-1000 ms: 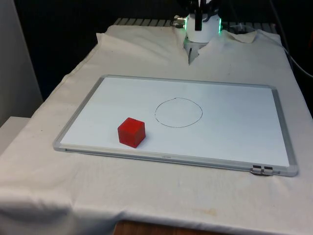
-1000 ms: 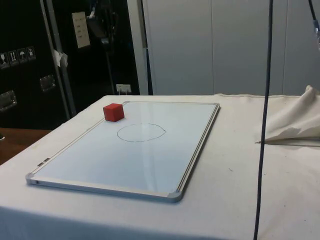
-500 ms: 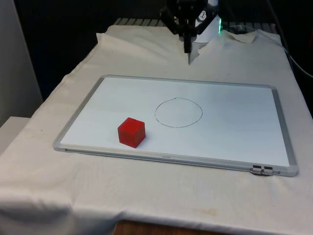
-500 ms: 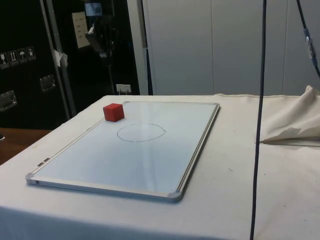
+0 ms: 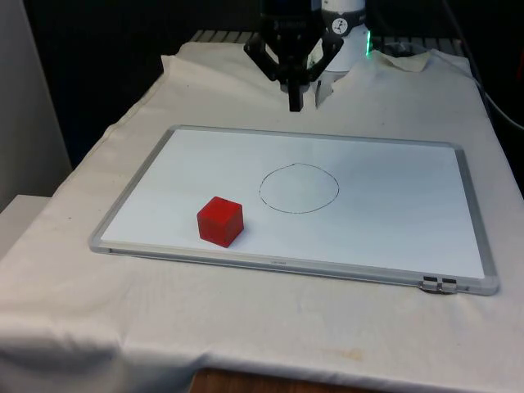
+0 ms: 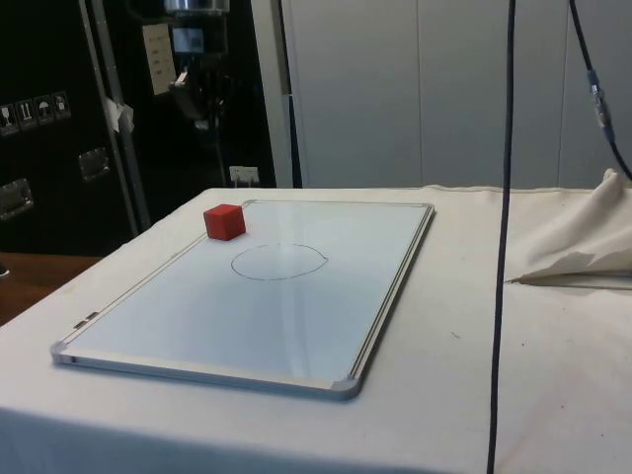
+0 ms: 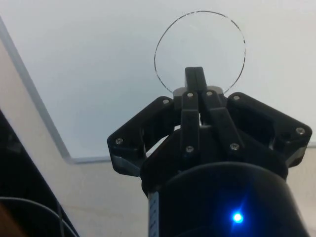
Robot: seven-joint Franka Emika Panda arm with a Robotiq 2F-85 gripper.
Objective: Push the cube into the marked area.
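Cube (image 5: 220,221) sits on the whiteboard (image 5: 393,213) near its front edge, toward the front view's left, just outside the drawn circle (image 5: 299,188) — you can see it is apart from the line. Your gripper (image 5: 295,102) hangs in the air above the board's middle, well apart from the cube, fingers (image 7: 196,81) pressed together and holding nothing. The board lies flat on the cloth-covered worktop (image 5: 246,327).
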